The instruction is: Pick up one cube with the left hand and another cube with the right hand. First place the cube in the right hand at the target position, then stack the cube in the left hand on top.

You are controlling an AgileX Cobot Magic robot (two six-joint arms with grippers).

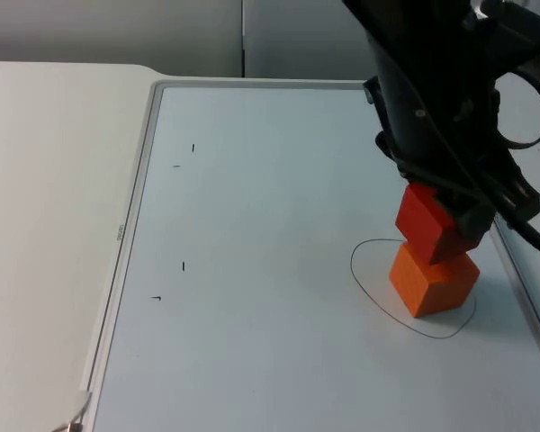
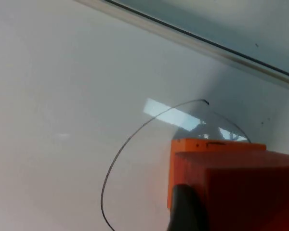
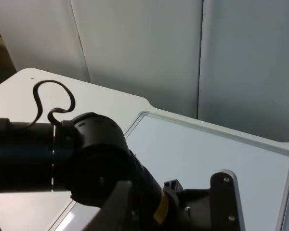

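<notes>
orange cube (image 1: 434, 281) already sits inside the drawn circle (image 1: 364, 281). left gripper (image 1: 454, 219) is clamped on the red cube (image 1: 425, 220), touching its top, so only letting go is left. right gripper waits elsewhere, can't tell its state.

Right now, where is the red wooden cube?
In the top view the red wooden cube sits in the left pincer, right of the table's middle, upon the orange wooden cube inside the pen-drawn ring.
</notes>
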